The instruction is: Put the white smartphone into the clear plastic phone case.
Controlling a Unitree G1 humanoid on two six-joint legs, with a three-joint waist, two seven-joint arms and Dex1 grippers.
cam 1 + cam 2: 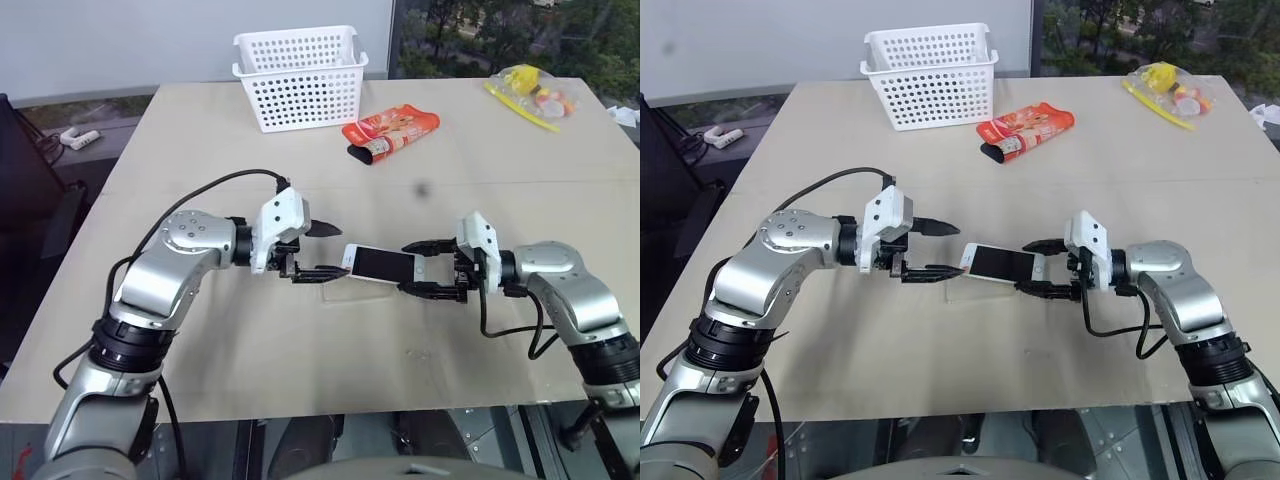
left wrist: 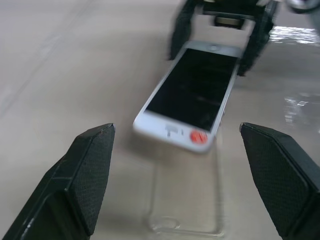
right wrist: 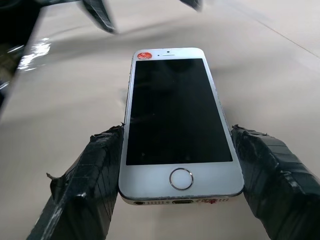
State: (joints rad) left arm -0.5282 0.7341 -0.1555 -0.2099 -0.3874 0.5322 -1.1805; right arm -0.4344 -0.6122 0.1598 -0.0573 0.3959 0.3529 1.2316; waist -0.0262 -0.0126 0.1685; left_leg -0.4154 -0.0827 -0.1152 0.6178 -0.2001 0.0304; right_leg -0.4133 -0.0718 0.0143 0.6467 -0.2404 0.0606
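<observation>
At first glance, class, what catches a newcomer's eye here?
The white phone, screen up, held above the table's middle by the right gripper, jaws pinching its long edges. The left gripper faces its free end, jaws apart. The clear case lies on the table below it.

clear plastic phone case (image 2: 186,200) near edge inside frame; small floor object (image 1: 79,138) unidentifiable.

The white smartphone (image 1: 382,264) hangs above the clear plastic phone case (image 2: 186,200), leaving an air gap between them. The right gripper (image 1: 428,269) blocks one short end; the left gripper (image 1: 318,250) stands spread at the other, fingers (image 2: 85,175) apart. Desk (image 1: 300,350) lies bare toward the near edge; white basket (image 1: 300,75) and orange packet (image 1: 392,130) sit well away near the far edge
</observation>
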